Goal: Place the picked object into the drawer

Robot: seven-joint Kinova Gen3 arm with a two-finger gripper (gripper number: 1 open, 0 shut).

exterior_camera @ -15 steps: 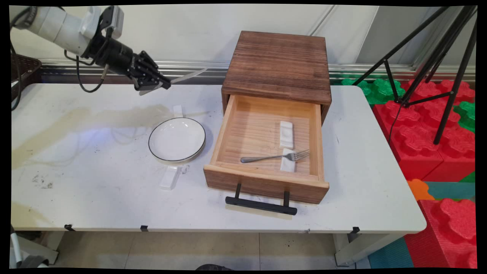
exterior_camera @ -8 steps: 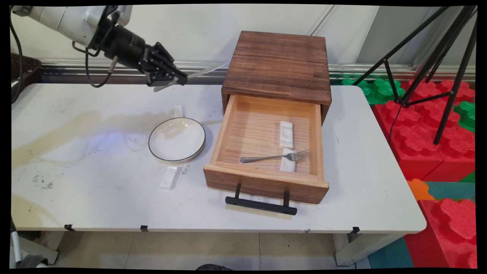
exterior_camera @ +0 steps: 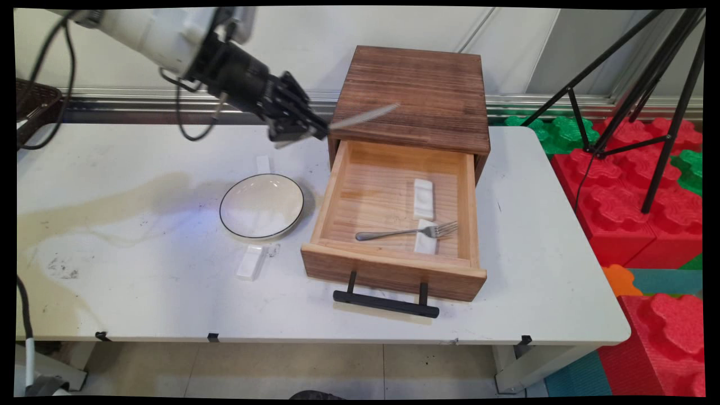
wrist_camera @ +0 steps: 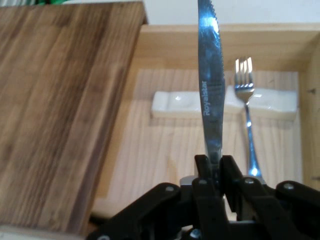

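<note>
Knife (exterior_camera: 363, 116) in our grip, blade pointing out over the top front edge of the wooden drawer cabinet (exterior_camera: 409, 93) that stands on the white table (exterior_camera: 140, 292), we see its drawer (exterior_camera: 394, 225) pulled fully open toward the camera, black handle (exterior_camera: 386, 302) at the front. Left of the drawer sits a white plate (exterior_camera: 261, 206) with a dark rim, a small white rest (exterior_camera: 251, 262) just beside its near edge and another (exterior_camera: 262, 164) just beyond its far edge. Inside the drawer two more white rests (exterior_camera: 423, 198) lie toward the right, and a fork (exterior_camera: 406, 231) rests across the nearer one, tines to the right. Our gripper (exterior_camera: 315, 130) hangs above the table just left of the cabinet, its two black fingers (wrist_camera: 202, 170) clamped on the knife near the handle end, the serrated blade standing straight out between them in the hand view. We judge that handling this well means keeping the clamp firm and the blade level, since the long, thin knife could pivot in so narrow a hold, and clearing the cabinet's front edge and the drawer's walls. Lettering on the blade reads "Royalstar" (wrist_camera: 204, 98).
</note>
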